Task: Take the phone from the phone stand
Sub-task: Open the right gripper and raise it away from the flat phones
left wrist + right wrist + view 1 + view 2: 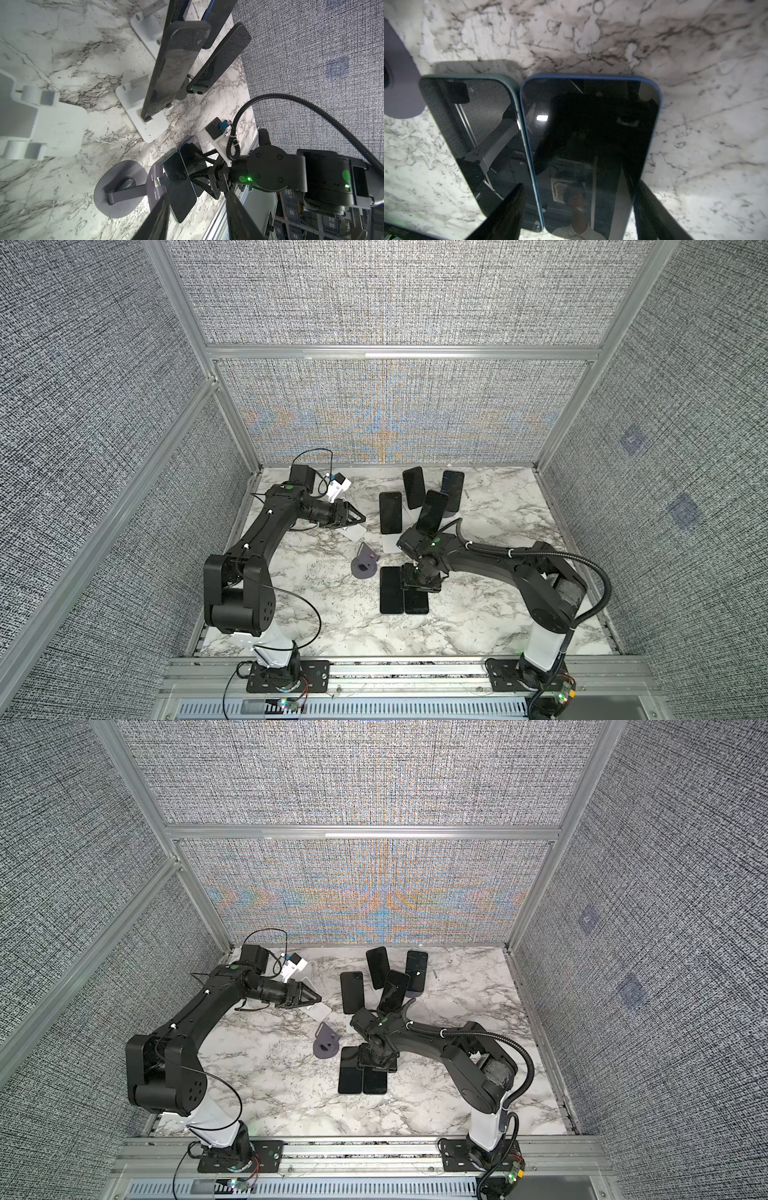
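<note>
The blue-cased phone lies flat on the marble bench, nearer its front edge, touching a green-cased phone. The grey phone stand is just beside them. The right gripper flanks the blue-cased phone's edges with 2 fingers; whether they pinch it cannot be told. The left gripper is spread.

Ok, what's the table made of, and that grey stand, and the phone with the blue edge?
The table looks like marble or a marble-print sheet, white with dark veins; I can't tell which. The grey stand looks like matte plastic, dull and one colour. The phone with the blue edge has a glossy, glass-like front that mirrors the room.
</note>
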`<state>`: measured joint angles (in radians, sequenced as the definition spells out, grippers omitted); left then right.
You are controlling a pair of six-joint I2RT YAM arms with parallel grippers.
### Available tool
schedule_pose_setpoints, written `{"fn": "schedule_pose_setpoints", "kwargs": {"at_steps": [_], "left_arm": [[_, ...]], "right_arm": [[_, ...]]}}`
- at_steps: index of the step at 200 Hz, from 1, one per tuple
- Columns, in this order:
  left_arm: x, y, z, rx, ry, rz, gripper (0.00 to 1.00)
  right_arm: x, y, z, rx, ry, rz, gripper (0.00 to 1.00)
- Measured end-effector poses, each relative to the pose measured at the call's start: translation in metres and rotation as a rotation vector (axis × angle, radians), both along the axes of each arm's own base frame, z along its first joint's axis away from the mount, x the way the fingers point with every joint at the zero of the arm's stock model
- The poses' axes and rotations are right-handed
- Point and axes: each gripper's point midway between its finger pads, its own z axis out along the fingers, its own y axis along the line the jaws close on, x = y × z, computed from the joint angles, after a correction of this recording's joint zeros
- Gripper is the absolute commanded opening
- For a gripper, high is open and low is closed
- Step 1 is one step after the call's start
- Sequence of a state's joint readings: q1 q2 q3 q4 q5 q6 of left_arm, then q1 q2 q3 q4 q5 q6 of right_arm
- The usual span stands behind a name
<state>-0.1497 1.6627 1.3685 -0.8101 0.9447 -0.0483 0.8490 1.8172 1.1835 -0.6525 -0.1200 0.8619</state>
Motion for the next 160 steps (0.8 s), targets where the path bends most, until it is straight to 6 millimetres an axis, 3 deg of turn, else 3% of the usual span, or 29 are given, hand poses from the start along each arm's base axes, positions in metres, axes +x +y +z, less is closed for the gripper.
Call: {"fn": "schedule_pose_setpoints", "kwargs": {"at_steps": [46, 87, 118, 160], "left_arm": [[0.001, 0.000, -0.003, 0.000, 0.001, 0.000, 0.51], [0.001, -0.002, -0.002, 0.000, -0.045, -0.003, 0.50], [0.020, -0.003, -0.011, 0.017, -0.098, 0.010, 0.50], [0.055, -0.014, -0.005, 0.030, -0.208, 0.008, 0.55]], "right_arm": [[-0.001, -0.003, 0.041, 0.058, -0.063, 0.045, 0.71], [0.009, -0.040, 0.079, 0.067, -0.162, 0.056, 0.71], [0.020, -0.071, 0.110, 0.183, -0.240, 0.009, 0.71], [0.019, -0.088, 0.158, 0.340, -0.371, 0.073, 0.72]]}}
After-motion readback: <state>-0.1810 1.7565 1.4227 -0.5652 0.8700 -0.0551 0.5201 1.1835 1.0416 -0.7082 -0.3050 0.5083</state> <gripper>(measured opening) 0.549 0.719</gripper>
